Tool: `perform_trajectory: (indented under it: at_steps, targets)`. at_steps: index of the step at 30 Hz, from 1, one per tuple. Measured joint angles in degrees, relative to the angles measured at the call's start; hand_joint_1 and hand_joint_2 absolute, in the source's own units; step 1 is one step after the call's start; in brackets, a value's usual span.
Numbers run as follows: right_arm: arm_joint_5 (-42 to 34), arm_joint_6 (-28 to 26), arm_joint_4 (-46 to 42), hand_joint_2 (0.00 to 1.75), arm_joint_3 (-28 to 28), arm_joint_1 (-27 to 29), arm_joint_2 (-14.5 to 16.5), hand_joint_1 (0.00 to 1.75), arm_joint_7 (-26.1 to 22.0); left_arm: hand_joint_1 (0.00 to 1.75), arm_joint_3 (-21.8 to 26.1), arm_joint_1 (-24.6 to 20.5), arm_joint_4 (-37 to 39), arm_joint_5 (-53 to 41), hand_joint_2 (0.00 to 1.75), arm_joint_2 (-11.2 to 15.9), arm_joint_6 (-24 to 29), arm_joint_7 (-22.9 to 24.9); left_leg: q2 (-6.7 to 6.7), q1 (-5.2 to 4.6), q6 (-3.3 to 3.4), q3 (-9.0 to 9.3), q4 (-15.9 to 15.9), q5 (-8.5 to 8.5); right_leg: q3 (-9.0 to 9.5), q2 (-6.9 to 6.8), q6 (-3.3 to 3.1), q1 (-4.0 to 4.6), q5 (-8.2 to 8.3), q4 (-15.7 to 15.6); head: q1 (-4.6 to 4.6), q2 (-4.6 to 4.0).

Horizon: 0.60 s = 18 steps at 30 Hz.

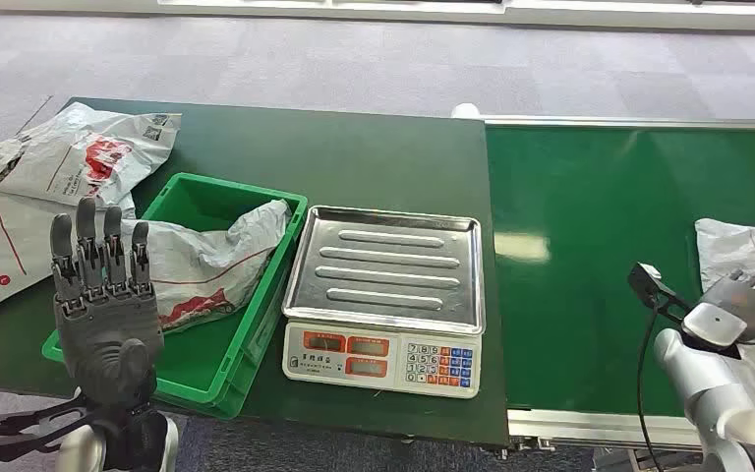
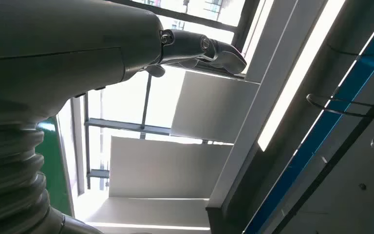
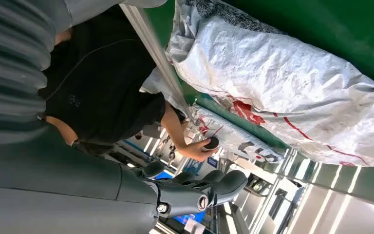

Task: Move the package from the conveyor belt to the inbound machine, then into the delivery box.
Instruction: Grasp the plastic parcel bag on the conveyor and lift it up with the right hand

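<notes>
A white plastic mailer package (image 1: 747, 261) with red print lies on the green conveyor belt (image 1: 600, 246) at the far right. My right hand (image 1: 737, 305) hovers over its near edge with fingers spread, holding nothing; the right wrist view shows the same package (image 3: 292, 92) close beyond the fingers (image 3: 199, 192). The inbound machine, a scale with a steel tray (image 1: 385, 267), stands mid-table with nothing on it. The green delivery box (image 1: 182, 369) to its left holds another white package (image 1: 206, 261). My left hand (image 1: 103, 295) is raised in front of the box, fingers straight up and apart, also seen as the left hand (image 2: 68, 44).
Two more white mailers (image 1: 69, 157) lie on the dark green table at the far left. In the right wrist view a person in a black shirt (image 3: 102, 92) stands beside the conveyor, a hand (image 3: 197, 148) near another package.
</notes>
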Motion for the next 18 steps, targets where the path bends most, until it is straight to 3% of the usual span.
perform_trajectory:
  at_steps: [3,5,9,10,12,14,18]
  targets:
    - [0.02,0.03,-2.30,1.75,0.22,1.37,1.07,0.00,1.98,0.00,0.33,0.06,0.00,-0.98,1.75,-0.21,-0.16,-0.08,0.01,0.03,-0.01,-0.01,-0.01,0.00,0.04,0.01,0.00,0.05,0.00,0.01,0.01,0.00]
    - [0.07,5.18,-11.34,1.75,1.30,5.71,3.50,0.00,5.84,0.00,0.83,0.16,-0.01,-2.27,1.75,-0.47,-0.32,-0.14,0.05,0.09,-0.05,0.04,-0.02,-0.01,0.07,0.06,-0.03,0.16,-0.01,0.01,0.02,0.00]
    - [0.18,32.94,-40.27,1.75,5.51,15.53,8.71,0.00,8.20,0.00,1.38,0.31,-0.08,-3.79,1.75,-0.72,-0.28,-0.17,0.28,0.11,-0.13,0.14,-0.09,-0.03,-0.08,0.26,-0.15,0.15,-0.09,0.02,-0.03,0.00]
    - [0.18,36.51,-43.96,1.75,6.14,16.73,9.62,0.00,8.12,0.00,1.44,0.34,-0.14,-3.95,1.75,-0.73,0.05,-0.28,0.23,0.14,-0.14,0.15,-0.11,-0.03,-0.05,0.16,-0.20,0.18,-0.13,0.02,-0.03,0.00]
    - [-0.03,36.05,-48.23,1.75,6.59,18.65,10.96,0.00,7.21,0.00,1.60,0.43,-0.28,-4.11,1.75,-0.73,0.86,-0.61,0.10,0.20,-0.16,0.15,-0.12,-0.02,0.02,-0.05,-0.27,0.24,-0.19,0.02,-0.03,0.00]
    - [-0.38,29.42,-47.94,1.75,5.90,19.25,11.56,0.00,4.19,0.00,1.70,0.47,-0.33,-4.16,1.75,-0.73,1.22,-0.98,0.09,0.20,-0.16,0.14,-0.11,-0.02,0.02,-0.07,-0.27,0.20,-0.19,0.02,-0.03,0.00]
    - [-0.08,16.47,-37.23,1.75,0.51,17.25,10.52,0.00,-2.21,0.00,2.03,0.54,-0.35,-4.21,1.75,-0.74,1.20,-1.64,-0.10,0.13,-0.09,0.06,-0.02,-0.04,0.12,-0.19,-0.15,0.12,-0.16,0.01,-0.02,0.00]
